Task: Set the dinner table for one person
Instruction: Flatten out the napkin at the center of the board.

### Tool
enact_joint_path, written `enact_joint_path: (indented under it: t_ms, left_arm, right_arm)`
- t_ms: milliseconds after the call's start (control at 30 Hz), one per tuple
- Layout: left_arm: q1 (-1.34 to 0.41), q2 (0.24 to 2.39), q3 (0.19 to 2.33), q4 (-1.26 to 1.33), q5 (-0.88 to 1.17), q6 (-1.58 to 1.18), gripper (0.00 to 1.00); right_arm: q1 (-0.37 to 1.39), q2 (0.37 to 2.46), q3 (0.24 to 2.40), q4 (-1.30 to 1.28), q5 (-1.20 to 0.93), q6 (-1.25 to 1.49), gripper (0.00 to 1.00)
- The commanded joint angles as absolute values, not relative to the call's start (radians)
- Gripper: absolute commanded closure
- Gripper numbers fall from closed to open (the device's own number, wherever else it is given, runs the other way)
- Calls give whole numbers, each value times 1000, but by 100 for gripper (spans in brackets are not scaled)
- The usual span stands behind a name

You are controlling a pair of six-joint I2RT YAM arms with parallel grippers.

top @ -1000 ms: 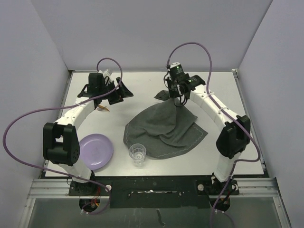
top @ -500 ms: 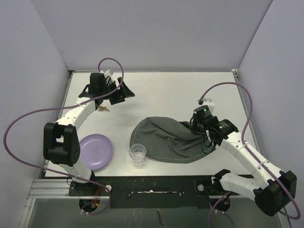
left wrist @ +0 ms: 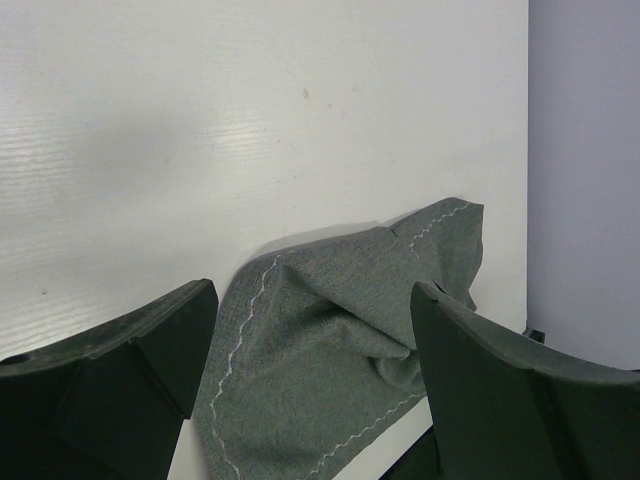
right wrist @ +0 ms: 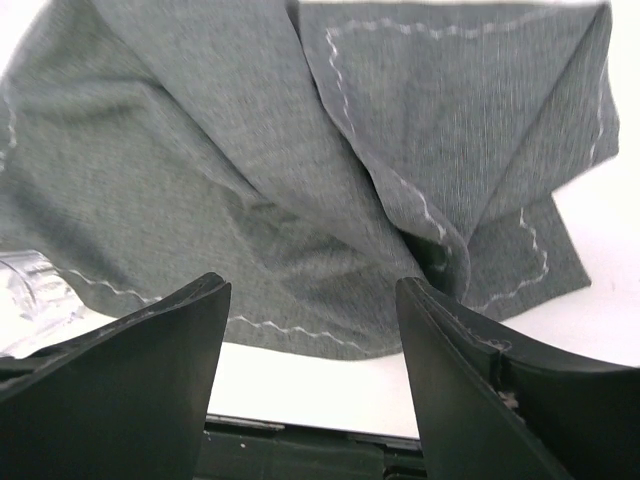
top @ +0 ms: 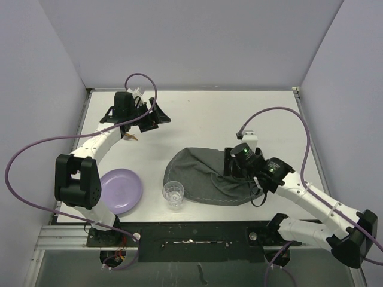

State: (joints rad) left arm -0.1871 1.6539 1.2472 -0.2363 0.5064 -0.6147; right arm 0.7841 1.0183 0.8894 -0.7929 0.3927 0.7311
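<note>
1. The white bench (top: 197, 113) lies under everything
2. The right jaws hang spread above the crumpled grey cloth (top: 206, 176), pinching nothing
3. The left jaws stand spread and empty, far left
4. A glass (top: 173, 194) stands just beside the cloth, a purple plate (top: 122, 190) further left

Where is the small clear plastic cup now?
The clear cup stands near the front edge of the white table in the top view, between the round purple plate and the crumpled grey cloth placemat.
</note>
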Motion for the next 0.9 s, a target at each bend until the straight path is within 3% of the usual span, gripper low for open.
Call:
enact_joint_path:
  t_ms: [0,167,400,600,867]
  left_arm:
    - [-189,1638,1267,-219,514,-589,22]
    - [-189,1631,1271,-231,517,-586,23]
    - [-185,1589,1261,-260,499,-563,23]
    - [-184,1591,1256,-255,504,-564,23]
    - [-184,1600,1246,-244,506,-567,23]
  right_arm:
    - [801,1105,1029,-670,463,616,33]
    - [763,1337,1186,-596,262,390,39]
    - [684,1606,1425,-712,97,244,47]
    - [559,1673,1460,-757,22,228,51]
    - [469,1710,1427,-768,-84,225,48]
